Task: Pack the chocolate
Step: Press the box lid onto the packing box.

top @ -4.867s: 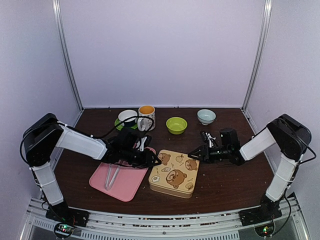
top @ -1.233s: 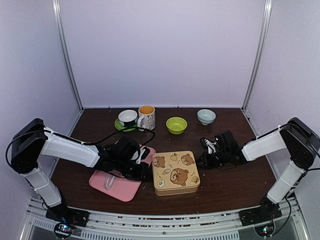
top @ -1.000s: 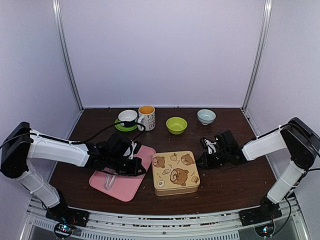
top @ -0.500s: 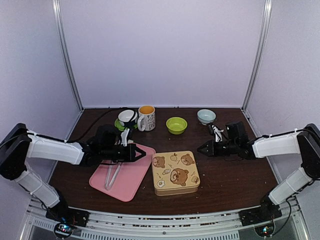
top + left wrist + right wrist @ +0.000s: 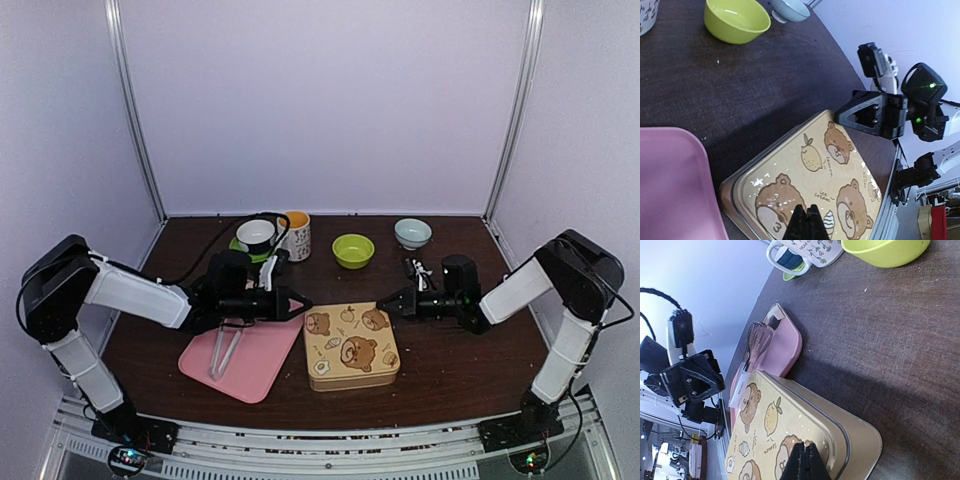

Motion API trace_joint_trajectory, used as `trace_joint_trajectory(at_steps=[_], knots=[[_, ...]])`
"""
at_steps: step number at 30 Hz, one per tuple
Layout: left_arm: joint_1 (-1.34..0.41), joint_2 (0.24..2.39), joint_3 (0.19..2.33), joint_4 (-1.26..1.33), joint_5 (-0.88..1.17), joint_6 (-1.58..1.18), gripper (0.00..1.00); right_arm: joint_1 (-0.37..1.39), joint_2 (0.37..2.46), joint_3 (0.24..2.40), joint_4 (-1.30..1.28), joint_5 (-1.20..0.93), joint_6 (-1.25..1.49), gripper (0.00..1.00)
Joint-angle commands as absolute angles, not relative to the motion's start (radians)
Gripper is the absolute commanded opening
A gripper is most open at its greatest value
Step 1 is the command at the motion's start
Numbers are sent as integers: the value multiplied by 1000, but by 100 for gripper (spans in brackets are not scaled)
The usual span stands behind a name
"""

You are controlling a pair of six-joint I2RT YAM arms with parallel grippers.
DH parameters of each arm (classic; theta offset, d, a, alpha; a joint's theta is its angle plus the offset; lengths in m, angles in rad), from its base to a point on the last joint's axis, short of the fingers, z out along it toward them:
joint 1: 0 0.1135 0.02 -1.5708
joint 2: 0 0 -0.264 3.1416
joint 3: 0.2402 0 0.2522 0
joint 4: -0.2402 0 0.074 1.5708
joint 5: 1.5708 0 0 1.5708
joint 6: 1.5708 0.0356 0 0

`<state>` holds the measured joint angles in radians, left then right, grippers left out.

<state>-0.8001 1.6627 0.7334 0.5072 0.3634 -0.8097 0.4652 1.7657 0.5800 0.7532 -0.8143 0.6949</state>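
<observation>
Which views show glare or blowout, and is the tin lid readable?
Top external: even, soft light, faint shadows, no glare on the tin lid. Left wrist: a few small glints on the lid, print sharp; the wall at upper right pale bluish-lavender, not blown out; left tool a dark silhouette. Right wrist: rim glint only, print sharp; right tool equally dark.

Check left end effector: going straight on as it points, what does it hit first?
Likely the bear tin's lid, right ahead of the left end effector. Height is unclear; if it skims over, the right end effector is next.
</observation>
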Motion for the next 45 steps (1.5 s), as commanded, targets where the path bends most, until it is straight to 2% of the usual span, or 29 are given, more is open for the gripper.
trace_joint_trajectory(at_steps=[1,6,12,15,22,26,30,33,36,40,45], knots=[[-824,1767,746,549,340,-828,0,462,1664,559,683,-805,653,0],[-848,1742,767,435,287,-793,0,475,1602,492,736,-837,678,0],[-898,1647,747,423,272,-772,0,486,1803,399,985,-834,816,0],[-928,1663,714,479,277,-801,0,488,1825,382,1111,-854,881,0],[-936,1722,665,503,280,-847,0,527,1537,316,863,-822,733,0],[-953,1650,684,455,323,-831,0,568,1584,267,847,-804,706,0],[-999,1583,673,429,331,-836,0,570,1698,230,1001,-810,766,0],[-1008,1607,611,486,323,-882,0,571,1662,222,1073,-831,843,0],[-1013,1655,551,586,336,-930,0,577,1516,215,982,-830,823,0],[-1034,1644,562,593,332,-936,0,627,1334,209,691,-735,675,0],[-1094,1549,618,444,277,-896,0,641,1415,166,691,-686,649,0]])
